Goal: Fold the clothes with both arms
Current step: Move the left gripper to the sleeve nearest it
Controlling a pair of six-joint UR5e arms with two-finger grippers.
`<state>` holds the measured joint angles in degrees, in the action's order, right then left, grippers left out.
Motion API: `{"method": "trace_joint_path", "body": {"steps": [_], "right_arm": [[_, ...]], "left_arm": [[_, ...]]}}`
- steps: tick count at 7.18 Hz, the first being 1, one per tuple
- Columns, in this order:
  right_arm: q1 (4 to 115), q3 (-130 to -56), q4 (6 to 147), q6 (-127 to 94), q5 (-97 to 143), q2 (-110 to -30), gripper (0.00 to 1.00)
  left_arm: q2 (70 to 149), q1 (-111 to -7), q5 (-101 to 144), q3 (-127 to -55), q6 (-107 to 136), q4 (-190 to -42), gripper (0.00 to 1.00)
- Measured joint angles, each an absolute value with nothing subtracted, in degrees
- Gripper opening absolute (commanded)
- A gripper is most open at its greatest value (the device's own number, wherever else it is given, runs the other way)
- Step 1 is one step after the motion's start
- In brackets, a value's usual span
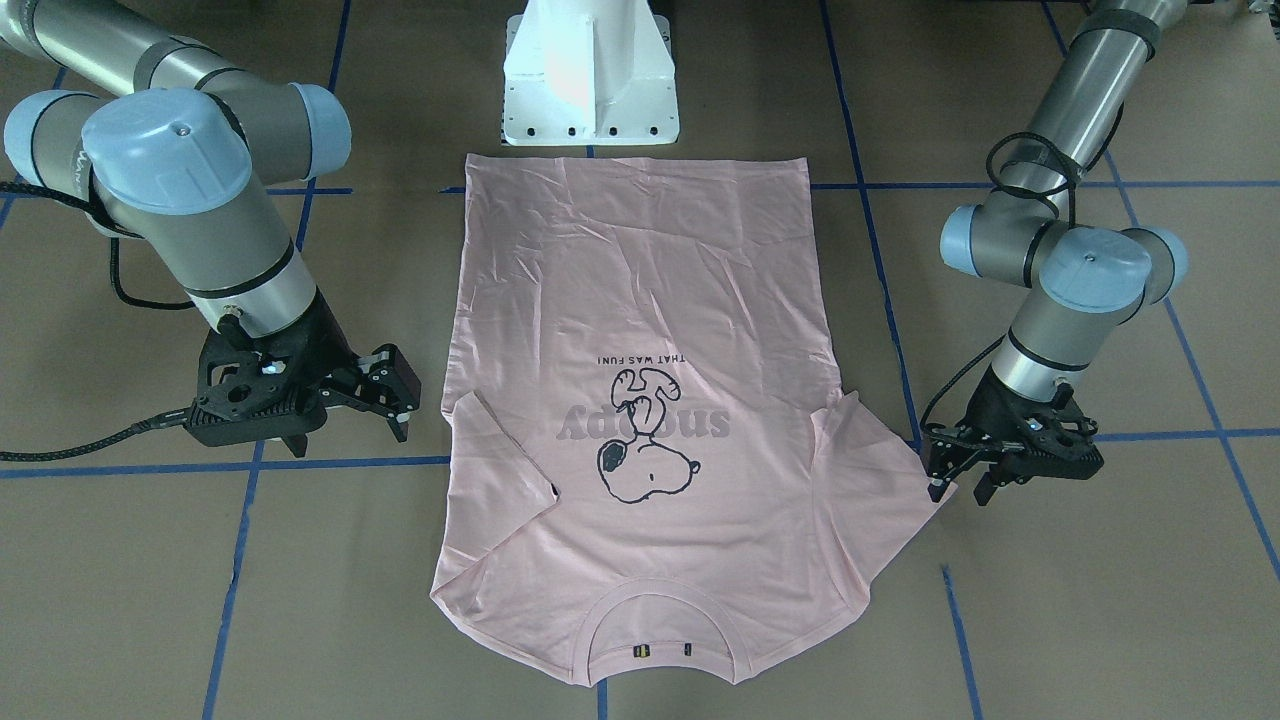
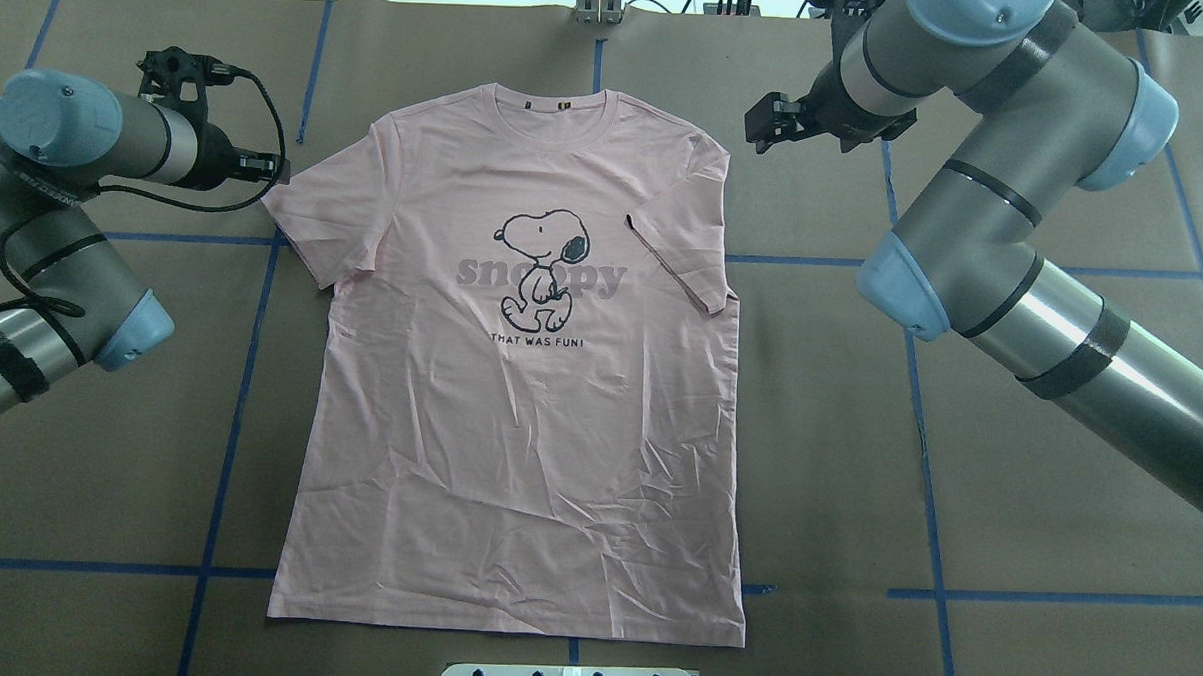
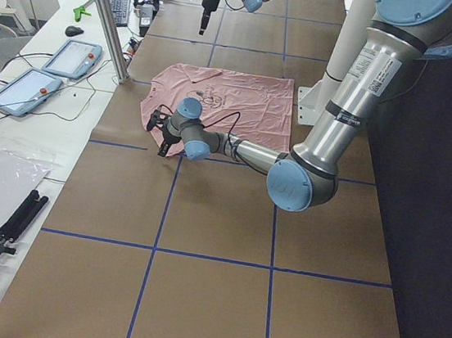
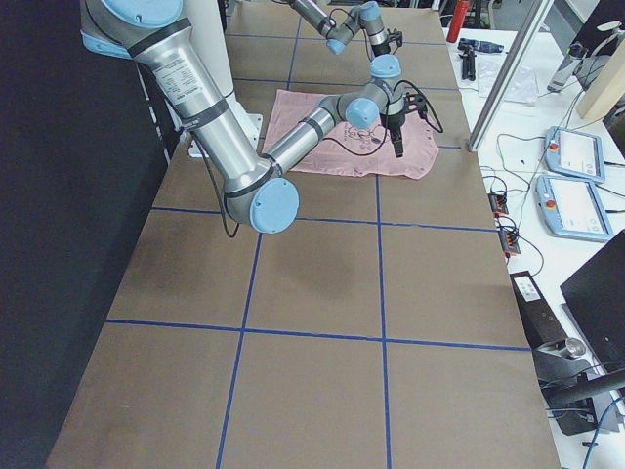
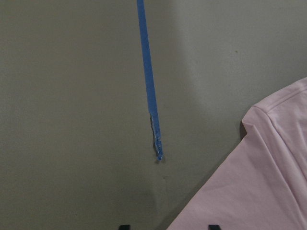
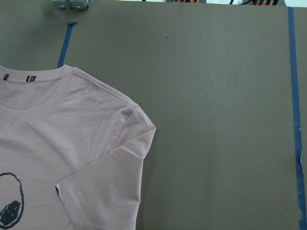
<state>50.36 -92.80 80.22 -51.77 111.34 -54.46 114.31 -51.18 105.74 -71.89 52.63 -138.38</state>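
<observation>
The pale pink T-shirt [image 1: 640, 300] lies flat on the brown table, dog print up, collar on the side away from the robot's base. In the overhead view the T-shirt [image 2: 518, 425] has its left sleeve spread out and its right sleeve folded in over the body. My left gripper [image 1: 960, 487] is open and low at the tip of the spread sleeve; the left wrist view shows the sleeve edge [image 5: 259, 182] between its fingertips. My right gripper [image 1: 398, 405] is open and empty, raised beside the folded sleeve and off the cloth. The right wrist view shows that shoulder [image 6: 96, 124] from above.
The white pedestal base [image 1: 590, 90] stands just past the shirt's hem. Blue tape lines [image 2: 250, 366] cross the brown table cover. A metal post [image 3: 105, 14] and control tablets [image 3: 70, 58] stand along the far table side.
</observation>
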Motion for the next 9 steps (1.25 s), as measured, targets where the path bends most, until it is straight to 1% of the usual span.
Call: {"method": "trace_joint_path", "body": {"steps": [2,3,5,7,8,9], "right_arm": [[50.36,-92.66,80.21,-51.77,111.28,-54.52,1.00],[50.36,-92.62,80.22,-51.77,111.27,-54.53,1.00],[50.36,-92.62,80.24,-51.77,111.25,-54.57,1.00],[50.35,-92.66,80.23,-51.77,111.19,-54.74,1.00],[50.31,-92.69,80.19,-51.77,111.19,-54.85,1.00],[50.29,-92.74,80.19,-51.77,111.18,-54.89,1.00]], "left_arm": [[114.30,-50.65,105.73,-71.44,52.58,-138.50,0.58],[114.32,-50.50,105.73,-71.37,52.57,-138.51,0.54],[114.19,-50.15,105.71,-71.30,52.56,-138.65,0.50],[113.94,-49.75,105.66,-71.29,52.56,-138.91,0.49],[113.87,-49.54,105.65,-71.28,52.56,-138.94,0.36],[113.81,-49.34,105.67,-71.28,52.56,-138.95,0.08]]}}
